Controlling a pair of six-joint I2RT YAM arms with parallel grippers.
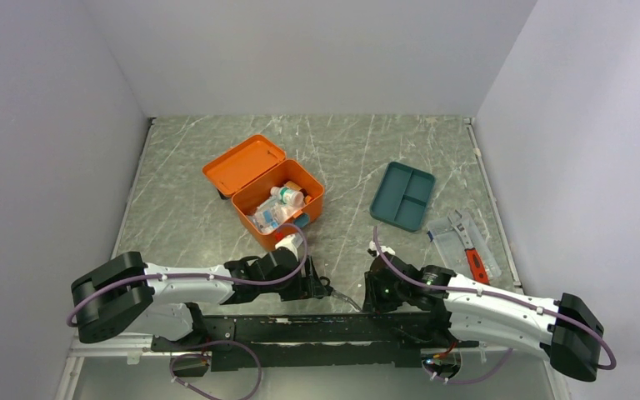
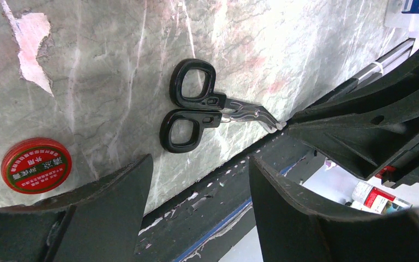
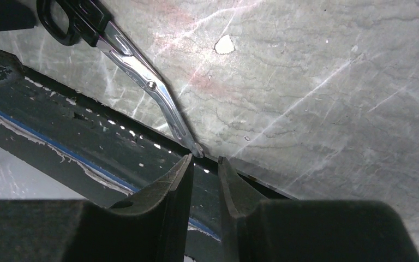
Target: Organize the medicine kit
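Observation:
The medicine kit (image 1: 277, 218) is an orange box that stands open in the middle of the table, lid laid back to the left, with bottles and packets inside. Black-handled scissors (image 2: 193, 106) lie at the table's near edge between my two grippers, and also show in the right wrist view (image 3: 142, 76). My left gripper (image 2: 199, 166) is open and empty, just short of the scissor handles. My right gripper (image 3: 204, 160) has only a narrow gap between its fingers and holds nothing. The scissors' blade tip lies just in front of its left fingertip (image 3: 186, 164).
A red round tin (image 2: 36, 165) lies on the table left of the scissors. A teal divided tray (image 1: 402, 196) sits right of the kit. A clear bag with a red-handled tool (image 1: 464, 237) lies at the right edge. The black mounting rail (image 1: 317, 327) runs under both grippers.

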